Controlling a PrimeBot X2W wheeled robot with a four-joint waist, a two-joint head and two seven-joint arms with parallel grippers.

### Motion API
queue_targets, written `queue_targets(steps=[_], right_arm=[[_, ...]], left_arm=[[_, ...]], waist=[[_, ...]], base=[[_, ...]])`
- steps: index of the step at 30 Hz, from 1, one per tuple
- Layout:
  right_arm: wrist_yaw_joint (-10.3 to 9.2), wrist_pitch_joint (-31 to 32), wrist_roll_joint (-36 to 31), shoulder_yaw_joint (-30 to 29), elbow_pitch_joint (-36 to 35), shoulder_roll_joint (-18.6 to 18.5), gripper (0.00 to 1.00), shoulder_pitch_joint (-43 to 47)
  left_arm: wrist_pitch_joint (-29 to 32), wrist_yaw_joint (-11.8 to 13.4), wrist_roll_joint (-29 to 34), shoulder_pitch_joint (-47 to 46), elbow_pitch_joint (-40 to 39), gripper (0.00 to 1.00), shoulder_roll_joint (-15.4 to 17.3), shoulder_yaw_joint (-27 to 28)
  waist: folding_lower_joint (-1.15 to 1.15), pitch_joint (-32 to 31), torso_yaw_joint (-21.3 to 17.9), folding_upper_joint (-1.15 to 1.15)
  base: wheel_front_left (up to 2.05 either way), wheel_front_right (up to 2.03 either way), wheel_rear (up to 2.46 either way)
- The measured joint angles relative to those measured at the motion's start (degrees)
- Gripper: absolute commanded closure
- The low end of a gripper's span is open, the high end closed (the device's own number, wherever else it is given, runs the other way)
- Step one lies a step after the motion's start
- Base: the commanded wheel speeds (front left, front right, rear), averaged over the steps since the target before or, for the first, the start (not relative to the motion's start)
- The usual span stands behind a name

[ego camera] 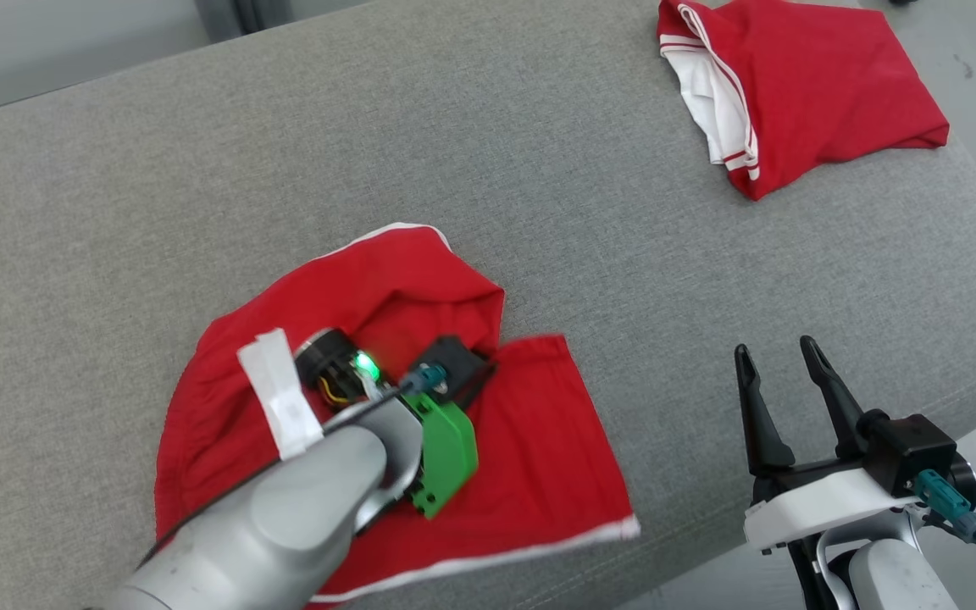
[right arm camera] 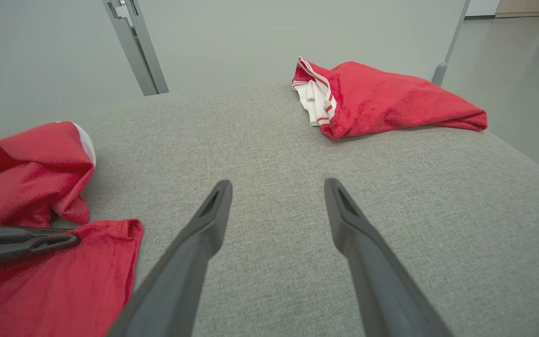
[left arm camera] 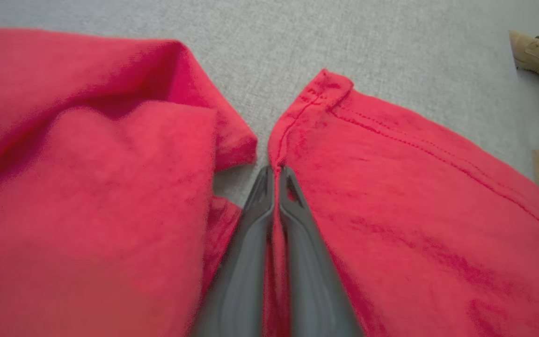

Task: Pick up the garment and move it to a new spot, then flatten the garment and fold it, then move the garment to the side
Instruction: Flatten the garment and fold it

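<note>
On the grey cushion (ego camera: 539,212) the red garment (ego camera: 539,440) lies rumpled at seven o'clock, with a second red cloth (ego camera: 827,93) at one o'clock. The left gripper (left arm camera: 276,171) is pinched tight on the garment's hemmed edge. The right gripper (ego camera: 780,356) hovers at five o'clock, fingers spread wide over bare cushion.

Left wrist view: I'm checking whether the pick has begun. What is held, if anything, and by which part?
The left gripper is shut on the red garment, pinching its edge near a hemmed corner. The right gripper holds nothing.
</note>
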Motion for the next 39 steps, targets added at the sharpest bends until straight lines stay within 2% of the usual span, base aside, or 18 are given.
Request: queue_targets(steps=[3, 5, 9, 10, 11, 16, 17, 19, 26, 34, 39], right_arm=[[0.0, 0.0, 0.01, -0.08, -0.11, -0.02, 0.0, -0.21], [0.0, 0.0, 0.01, 0.08, -0.2, -0.01, 0.0, -0.59], [0.0, 0.0, -0.05, 0.18, -0.13, 0.0, 0.0, -0.7], [0.0, 0.0, -0.14, 0.16, -0.08, -0.01, 0.0, -0.71], [0.0, 0.0, -0.19, 0.16, -0.03, -0.01, 0.0, -0.73], [0.0, 0.0, -0.66, -1.11, 0.12, 0.0, 0.0, -0.41], [0.0, 0.0, -1.23, -2.61, -0.2, 0.04, 0.0, -0.02], [0.0, 0.0, -1.21, -4.44, -0.85, -0.05, 0.0, 0.43], [0.0, 0.0, -3.56, -5.89, -2.93, 0.0, 0.0, 0.92], [0.0, 0.0, -5.88, -8.06, -4.31, 0.02, 0.0, 2.6], [0.0, 0.0, -6.24, -9.67, -3.47, 0.02, 0.0, 4.49]], left_arm=[[-4.77, 3.96, -1.09, -2.43, 2.58, 1.0, -0.18, 3.88], [-6.93, 5.46, -1.2, -3.89, 4.31, 1.0, -0.1, 5.41], [-9.7, 5.99, -2.09, -4.99, 7.92, 1.0, -0.98, 7.45], [-10.43, 5.84, -2.56, -5.08, 8.45, 0.62, -1.27, 8.13], [-10.99, 5.81, -2.85, -5.13, 8.72, 0.01, -1.51, 8.61], [-12.26, 5.0, -6.01, -4.83, 6.84, 0.0, -3.25, 14.13], [-12.44, 6.17, -5.83, -3.94, 1.27, 0.0, -3.14, 18.68], [-12.54, 6.92, -4.52, -1.21, -5.52, 0.0, -2.64, 23.27], [-12.61, 8.28, 1.46, 15.39, -21.8, 0.0, 0.48, 32.92], [-12.61, 10.42, 5.45, 34.85, -31.52, 0.0, 1.07, 45.11], [-12.61, 8.23, 8.88, 44.78, -32.81, 0.0, 0.2, 50.79]], waist=[[0.0, 0.46, 0.06, 0.0], [0.0, 0.76, 0.06, 0.0], [0.0, 1.19, -0.16, 0.0], [0.0, 1.22, -0.24, 0.0], [0.0, 1.21, -0.29, 0.0], [0.0, 0.26, 0.02, 0.0], [0.0, -0.47, 0.41, 0.0], [0.0, -1.42, 1.01, 0.0], [0.0, -5.25, 3.97, 0.0], [0.0, -9.14, 9.66, 0.0], [0.0, -11.6, 13.94, 0.0]], base=[[0.0, 0.0, 0.0], [0.0, 0.0, 0.0], [0.0, 0.0, 0.0], [0.0, 0.0, 0.0], [0.0, 0.0, 0.0], [0.0, 0.0, 0.0], [0.0, 0.0, 0.0], [0.0, 0.0, 0.0], [0.0, 0.0, 0.0], [0.0, 0.0, 0.0], [0.0, 0.0, 0.0]])
